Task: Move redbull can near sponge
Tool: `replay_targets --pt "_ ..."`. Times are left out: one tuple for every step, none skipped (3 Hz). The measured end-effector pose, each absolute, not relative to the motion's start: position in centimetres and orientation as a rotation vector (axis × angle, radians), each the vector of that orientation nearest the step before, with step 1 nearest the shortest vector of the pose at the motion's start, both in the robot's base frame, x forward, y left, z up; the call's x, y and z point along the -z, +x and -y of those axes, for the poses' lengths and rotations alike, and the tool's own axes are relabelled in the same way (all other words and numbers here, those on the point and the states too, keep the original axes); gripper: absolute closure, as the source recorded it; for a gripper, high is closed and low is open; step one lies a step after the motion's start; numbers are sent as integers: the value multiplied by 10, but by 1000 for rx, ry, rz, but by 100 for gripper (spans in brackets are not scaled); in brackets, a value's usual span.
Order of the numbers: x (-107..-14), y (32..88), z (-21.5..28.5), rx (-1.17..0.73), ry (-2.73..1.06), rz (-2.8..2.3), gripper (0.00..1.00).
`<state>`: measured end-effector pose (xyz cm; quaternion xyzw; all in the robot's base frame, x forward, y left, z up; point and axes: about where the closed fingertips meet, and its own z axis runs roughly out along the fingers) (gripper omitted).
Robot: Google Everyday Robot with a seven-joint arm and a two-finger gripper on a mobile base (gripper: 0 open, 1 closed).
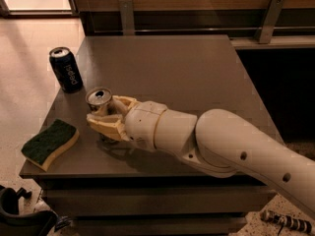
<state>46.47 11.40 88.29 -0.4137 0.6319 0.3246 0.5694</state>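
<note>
Camera view: my gripper (pixel 106 116) hangs over the front left part of the table (pixel 197 68), its two fingers (pixel 104 127) closed on the redbull can (pixel 99 97). The can stands upright between them, with only its shiny top and a strip of its side showing above my lower finger. Its base shows just below that finger, but I cannot say for sure whether it is lifted or resting on the table. The shadow underneath suggests it is raised slightly. The sponge (pixel 49 144) lies green side up at the front left corner, near the can but clearly apart from it, with bare tabletop between them. A Pepsi can (pixel 66 69) stands behind, at the left edge, well out of the way.

I judge the step in hand to be the carry: the grasp is made and the can is on its way to the sponge. The next move calls for a short slide left and toward the front edge, keeping the can upright. Then I must set it down beside the sponge, short of the table's edge, before the fingers let go.
</note>
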Motion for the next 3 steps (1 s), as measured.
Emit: replay_targets --pt "-883 464 -116 -763 -975 -1482 85" --pt "-884 463 -117 -764 -978 -1481 62" --pt "-884 462 -119 -765 -982 -1479 38"
